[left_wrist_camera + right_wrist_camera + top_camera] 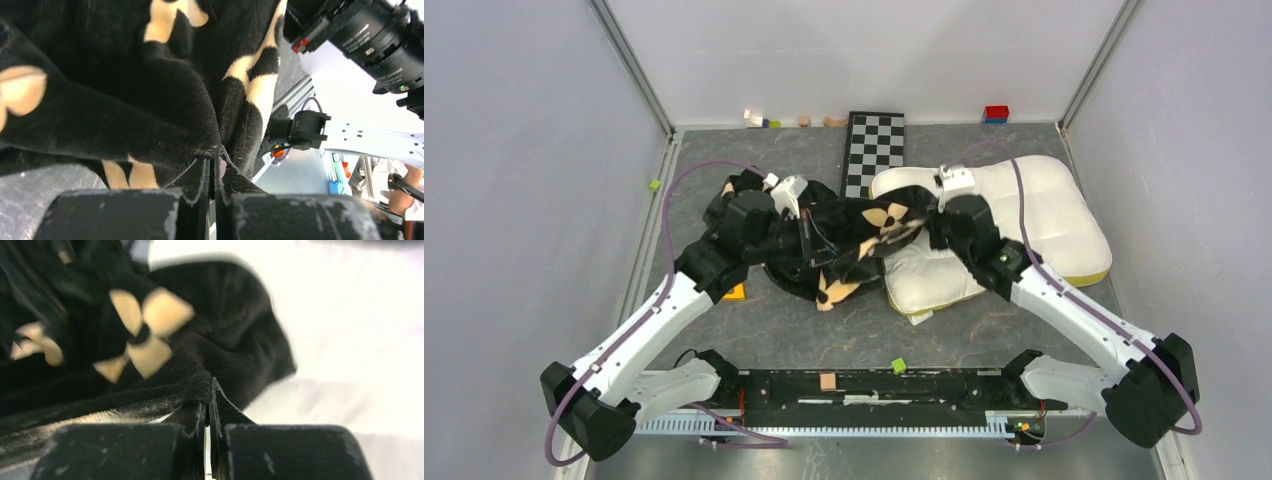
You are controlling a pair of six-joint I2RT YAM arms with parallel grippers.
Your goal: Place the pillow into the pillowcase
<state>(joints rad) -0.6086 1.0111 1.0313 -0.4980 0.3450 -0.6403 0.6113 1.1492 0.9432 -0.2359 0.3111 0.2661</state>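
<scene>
The cream-white pillow (1034,225) lies on the table at centre right, its yellow band showing along the near right edge. The black pillowcase (849,240) with tan flowers hangs bunched between both arms, its right end draped over the pillow's left corner. My left gripper (218,150) is shut on a fold of the pillowcase (125,115). My right gripper (209,382) is shut on the pillowcase's (150,340) edge, right above the white pillow (350,340). In the top view both grippers are buried in the fabric.
A black-and-white checkered board (874,150) lies behind the pillowcase. Small blocks sit along the back wall (759,120), with a red-and-blue one (996,113) at the right. An orange piece (736,292) and a green cube (899,365) lie nearer the arm bases.
</scene>
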